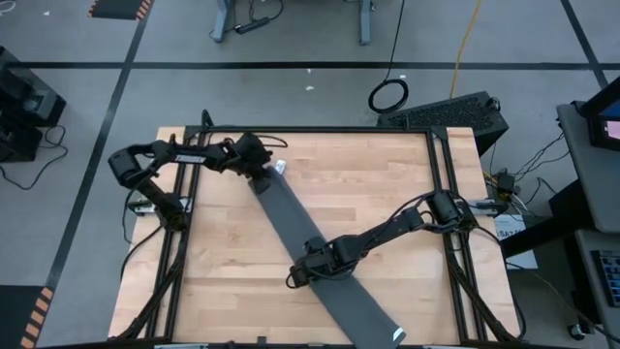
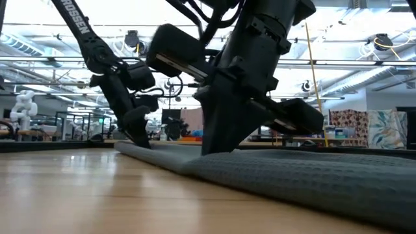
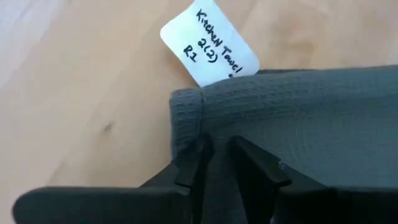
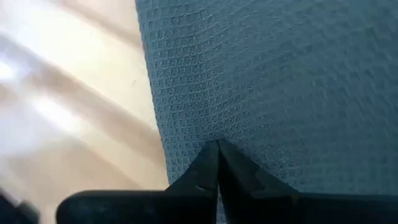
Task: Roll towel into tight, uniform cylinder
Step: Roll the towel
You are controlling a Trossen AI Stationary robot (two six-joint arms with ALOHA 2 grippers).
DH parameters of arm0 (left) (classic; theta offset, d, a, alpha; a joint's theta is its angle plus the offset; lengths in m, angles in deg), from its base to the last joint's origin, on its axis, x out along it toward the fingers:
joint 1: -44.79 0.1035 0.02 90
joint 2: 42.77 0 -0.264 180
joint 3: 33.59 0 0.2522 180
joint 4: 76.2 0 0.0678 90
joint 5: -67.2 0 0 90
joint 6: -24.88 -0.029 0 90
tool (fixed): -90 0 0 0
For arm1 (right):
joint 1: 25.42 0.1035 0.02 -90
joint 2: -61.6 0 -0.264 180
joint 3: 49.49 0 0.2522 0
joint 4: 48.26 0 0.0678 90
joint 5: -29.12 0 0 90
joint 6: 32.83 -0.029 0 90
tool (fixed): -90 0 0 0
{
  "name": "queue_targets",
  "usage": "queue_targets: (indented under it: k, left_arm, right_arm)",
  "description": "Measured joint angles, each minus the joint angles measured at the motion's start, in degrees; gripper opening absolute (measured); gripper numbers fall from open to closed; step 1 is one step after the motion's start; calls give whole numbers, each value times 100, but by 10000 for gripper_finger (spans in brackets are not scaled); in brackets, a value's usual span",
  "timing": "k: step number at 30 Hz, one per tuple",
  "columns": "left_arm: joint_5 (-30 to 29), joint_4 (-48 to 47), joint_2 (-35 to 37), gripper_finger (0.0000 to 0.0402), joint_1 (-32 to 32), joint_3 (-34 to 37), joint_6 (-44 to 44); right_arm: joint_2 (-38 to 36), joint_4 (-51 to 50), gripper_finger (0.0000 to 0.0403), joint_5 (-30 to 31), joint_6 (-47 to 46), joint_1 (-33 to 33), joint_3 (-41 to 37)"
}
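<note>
The towel (image 1: 315,252) is lying folded into a long narrow strip, running diagonally across the table (image 1: 387,184) from its far left part to the near edge, a white tag (image 3: 209,45) sticking out at the far end — another small white tag is showing at the near end. The left gripper (image 3: 216,163) is sitting at the far end, its fingers (image 3: 194,163) pinching a fold of the towel just beside the tag. The right gripper (image 4: 217,163) is pressing on the strip's middle near its edge, fingers fully together — nothing is showing between them.
</note>
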Motion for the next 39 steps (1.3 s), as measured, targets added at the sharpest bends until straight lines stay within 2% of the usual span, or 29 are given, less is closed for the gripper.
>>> queue_targets:
  k: [4,8,11,16,19,22,26,28,31,34,39]
  left_arm:
    - [-30,-300,426,86,49,-207,68]
    - [208,-810,906,86,-28,-477,218]
    - [601,-1154,1231,86,-168,-552,502]
    - [1716,-2113,1430,86,-607,-407,673]
    - [1756,-2211,1424,86,-1005,-201,678]
    - [1307,-1956,1379,86,-1411,25,780]
    - [-10,-1253,1235,86,-1703,289,956]
    - [-445,-885,1123,86,-1730,336,953]
    - [-931,-622,846,86,-1695,363,777]
    - [-1341,-333,490,86,-1554,363,472]
    - [-1625,247,-72,86,-1117,304,143]
  right_arm:
    - [-337,-309,0,388,-176,-2,-31]
    - [-869,-692,0,300,-170,48,-3]
    - [-1153,-989,0,166,-159,232,-5]
    - [-1458,-1663,0,-158,-440,694,6]
    - [-1366,-1902,0,-321,-709,1024,-1]
    - [-1194,-1855,0,-484,-1158,1285,2]
    - [-773,-1586,0,-625,-1851,1468,2]
    - [-554,-1332,0,-746,-2164,1505,2]
    - [-196,-747,0,-1059,-2432,1463,2]
    - [37,62,0,-1083,-2711,1293,13]
    - [295,1120,0,-1057,-2839,960,19]
